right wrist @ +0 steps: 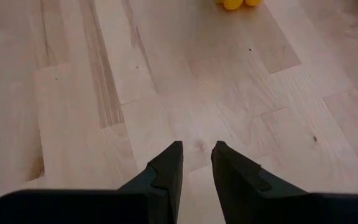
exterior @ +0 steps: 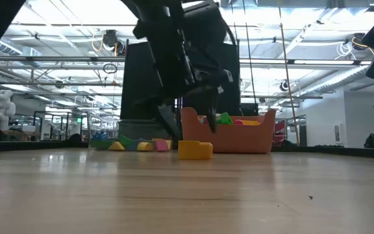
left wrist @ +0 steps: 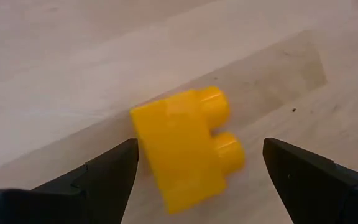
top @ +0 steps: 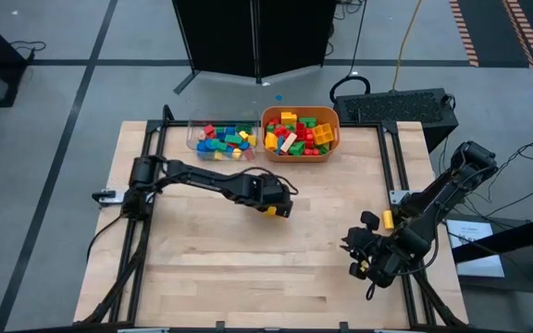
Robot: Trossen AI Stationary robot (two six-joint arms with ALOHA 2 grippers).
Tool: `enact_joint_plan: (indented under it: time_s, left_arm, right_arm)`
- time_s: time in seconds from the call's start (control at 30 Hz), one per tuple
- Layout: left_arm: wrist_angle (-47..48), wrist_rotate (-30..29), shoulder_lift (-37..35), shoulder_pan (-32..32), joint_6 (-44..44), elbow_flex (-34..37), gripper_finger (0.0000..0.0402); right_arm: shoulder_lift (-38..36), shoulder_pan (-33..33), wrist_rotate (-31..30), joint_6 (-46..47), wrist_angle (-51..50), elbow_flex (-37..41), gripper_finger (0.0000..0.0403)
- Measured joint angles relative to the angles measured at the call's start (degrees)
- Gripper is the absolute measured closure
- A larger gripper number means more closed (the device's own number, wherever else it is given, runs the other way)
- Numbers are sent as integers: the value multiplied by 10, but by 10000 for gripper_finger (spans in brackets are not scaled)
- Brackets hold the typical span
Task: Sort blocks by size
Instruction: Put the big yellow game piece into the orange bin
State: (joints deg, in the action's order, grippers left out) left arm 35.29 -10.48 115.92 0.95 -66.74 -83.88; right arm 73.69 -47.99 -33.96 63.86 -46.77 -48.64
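While its jaws stand wide apart, the left gripper [left wrist: 194, 174] hangs just above a yellow block [left wrist: 185, 146], a short brick with two round studs on one end that lies on the wooden table [top: 248, 268]; in the left wrist view the block sits between the two dark fingers [left wrist: 107, 177], clear of both. The low view shows the same yellow block [exterior: 195, 150] resting on the tabletop under the left gripper [exterior: 186, 127], apart from the fingertips. Seen from above, the left gripper [top: 280, 205] is near the middle of the table, its arm reaching in from the left edge, and the yellow block [top: 271, 211] shows at its tip. Beyond it, at the far edge, an orange tub [top: 301, 133] holds a heap of red, yellow and green blocks [top: 296, 131]; just beside the tub, a clear tray [top: 223, 141] holds blue, green, red and yellow blocks [top: 225, 141]. The right gripper [top: 359, 261] waits low over the table's near right corner, its jaws nearly together with only a narrow slit between them, and nothing in them.
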Motion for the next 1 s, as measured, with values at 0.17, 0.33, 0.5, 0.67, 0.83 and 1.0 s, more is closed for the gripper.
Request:
enact_joint_plan:
  time_s: [0.17, 0.33, 0.5, 0.67, 0.83, 1.0]
  left_arm:
    - [52, 2, 36, 8, -18, -39, 57]
    - [47, 30, 64, 11, -35, -50, 57]
    - [25, 35, 85, 11, -32, -64, 57]
    - [27, 28, 85, 9, -28, -66, 57]
    - [49, 38, 76, -1, 11, -65, 57]
    - [75, 34, 39, -12, 64, -74, 57]
  right_arm:
    - [0, 0, 13, -13, 0, 0, 323]
    - [0, 0, 13, -28, -1, 0, 323]
    - [0, 0, 13, -45, -4, 0, 323]
    - [0, 0, 11, -47, -12, 0, 323]
    - [0, 0, 11, -47, -18, 0, 323]
    - [0, 0, 10, -50, -22, 0, 323]
